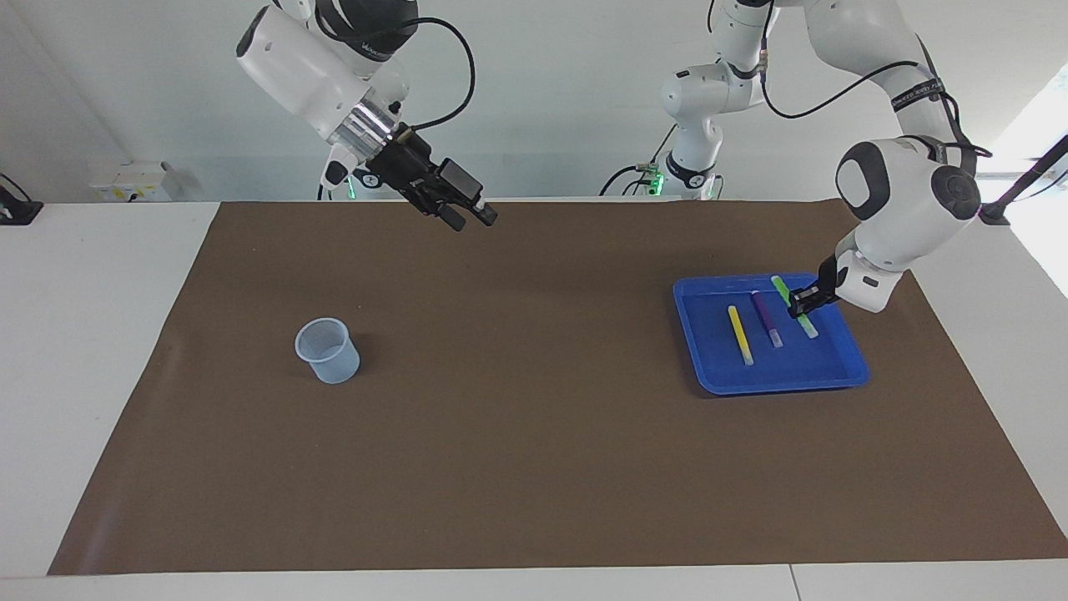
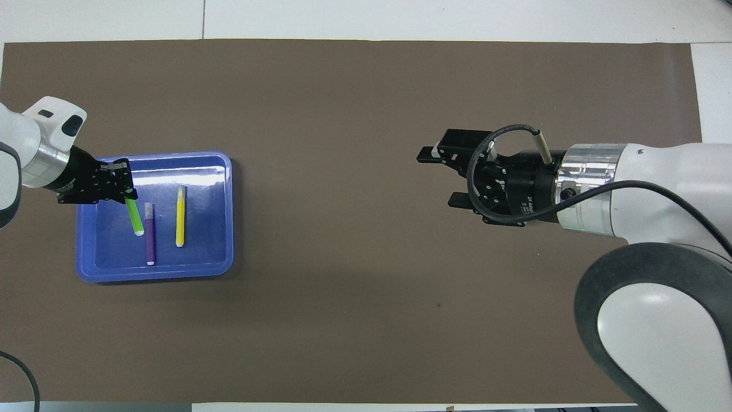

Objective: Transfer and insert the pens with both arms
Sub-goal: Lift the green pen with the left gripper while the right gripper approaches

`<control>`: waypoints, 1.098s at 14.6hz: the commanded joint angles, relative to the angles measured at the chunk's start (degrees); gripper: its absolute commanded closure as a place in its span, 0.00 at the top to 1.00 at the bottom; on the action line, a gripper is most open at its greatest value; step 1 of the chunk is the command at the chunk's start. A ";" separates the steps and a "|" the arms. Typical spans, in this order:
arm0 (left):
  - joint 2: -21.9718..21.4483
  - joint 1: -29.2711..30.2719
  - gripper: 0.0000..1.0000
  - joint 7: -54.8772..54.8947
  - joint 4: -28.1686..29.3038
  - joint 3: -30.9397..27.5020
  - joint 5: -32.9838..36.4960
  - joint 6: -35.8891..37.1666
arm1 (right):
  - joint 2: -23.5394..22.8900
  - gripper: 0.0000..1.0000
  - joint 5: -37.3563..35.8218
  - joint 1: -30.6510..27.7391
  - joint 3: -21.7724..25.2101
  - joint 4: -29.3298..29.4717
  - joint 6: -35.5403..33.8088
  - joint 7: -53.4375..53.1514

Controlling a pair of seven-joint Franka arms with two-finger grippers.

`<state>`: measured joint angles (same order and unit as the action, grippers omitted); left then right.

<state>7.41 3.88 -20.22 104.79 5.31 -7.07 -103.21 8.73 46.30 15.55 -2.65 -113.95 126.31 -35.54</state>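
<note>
Two pens lie in a blue tray [image 1: 776, 380] toward the left arm's end of the table: yellow [image 1: 739, 334] and purple. My left gripper [image 1: 803, 305] is raised over the tray, its fingers closed around the middle of the green pen, which is held tilted with its pale tip above the tray floor. The overhead view shows the left gripper [image 2: 127, 189], green pen [image 2: 135, 216], purple pen [image 2: 150, 234] and yellow pen [image 2: 180, 217]. My right gripper [image 1: 474, 219] is open and empty, raised over the brown mat; it also shows in the overhead view [image 2: 436, 177].
A translucent pale blue cup [image 1: 328, 351] stands upright on the brown mat [image 1: 534, 434] toward the right arm's end; the right arm hides it in the overhead view. My two white arms with green-lit bases [image 1: 692, 167] stand at the robots' edge of the table.
</note>
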 commanded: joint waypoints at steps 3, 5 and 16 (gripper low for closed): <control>-1.42 -5.01 0.00 -27.44 -6.87 -0.30 -10.13 7.32 | -0.56 1.00 2.31 2.82 -0.95 -1.00 4.82 -1.91; -3.09 -7.38 0.00 -38.70 -6.70 -0.21 -14.53 6.97 | -0.47 1.00 2.31 2.82 -0.95 -1.09 4.82 -1.82; -7.67 -14.76 0.00 -72.05 2.77 4.18 -37.47 -9.00 | 0.05 1.00 2.22 3.35 -1.13 -2.67 5.34 -1.30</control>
<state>3.13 -7.87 -88.84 102.17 10.00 -41.52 -107.16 7.66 47.25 18.66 -3.51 -114.39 130.23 -37.12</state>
